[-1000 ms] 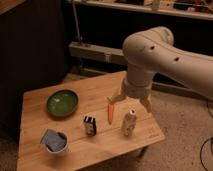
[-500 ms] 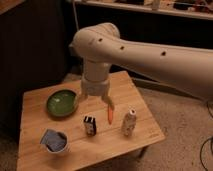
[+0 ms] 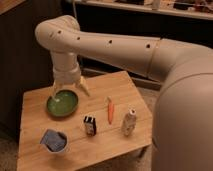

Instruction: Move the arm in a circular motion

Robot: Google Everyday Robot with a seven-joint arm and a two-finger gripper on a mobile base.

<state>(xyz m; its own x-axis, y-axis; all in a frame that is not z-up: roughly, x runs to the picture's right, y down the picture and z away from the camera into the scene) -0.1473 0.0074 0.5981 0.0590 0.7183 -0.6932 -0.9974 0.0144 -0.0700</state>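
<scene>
Mid-circle: cream-white tubular arm [image 3: 125,47] holds spread, empty claw [image 3: 67,90] above green bowl [image 3: 62,103]; next, sweep onward around the wooden counter [image 3: 125,85].

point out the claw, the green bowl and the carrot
claw [image 3: 67,90]: camera view, midway between its fingertips, above the bowl
green bowl [image 3: 54,109]: camera view, front rim
carrot [image 3: 110,110]: camera view, middle of its body

One camera looks down from above the small light wooden table [image 3: 120,145], close behind the thick cream-white tubular arm [image 3: 130,50]; its tan-tipped gripper [image 3: 70,89] hangs near the far left corner.
</scene>
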